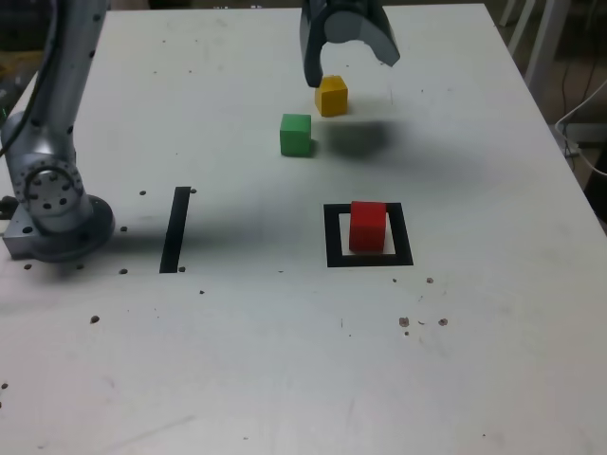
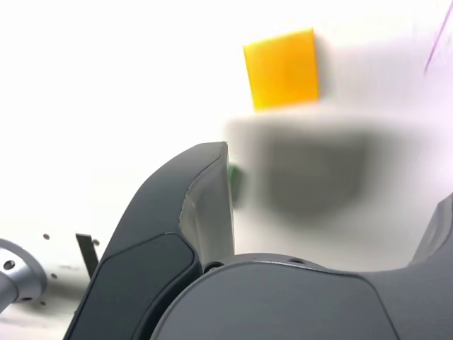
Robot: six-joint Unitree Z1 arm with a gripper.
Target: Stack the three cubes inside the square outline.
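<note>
The red cube (image 1: 368, 226) stands inside the black square outline (image 1: 333, 237) on the white table. Farther back sit the green cube (image 1: 296, 134) and, just beyond it toward the exterior view's right, the yellow cube (image 1: 332, 95), a small gap apart. My gripper (image 1: 351, 68) hangs open above the table just in front of the yellow cube, holding nothing; both finger tips are well above that cube's height. In the wrist view the yellow cube (image 2: 282, 68) lies ahead of the open gripper (image 2: 333, 177). Only a sliver of the green cube (image 2: 232, 180) shows past one finger (image 2: 205, 205).
A single straight black tape strip (image 1: 175, 228) lies at the exterior view's left, near the arm's grey base (image 1: 52, 204). Small dark specks dot the table (image 1: 285, 360). The table's right edge runs close to cables and furniture legs.
</note>
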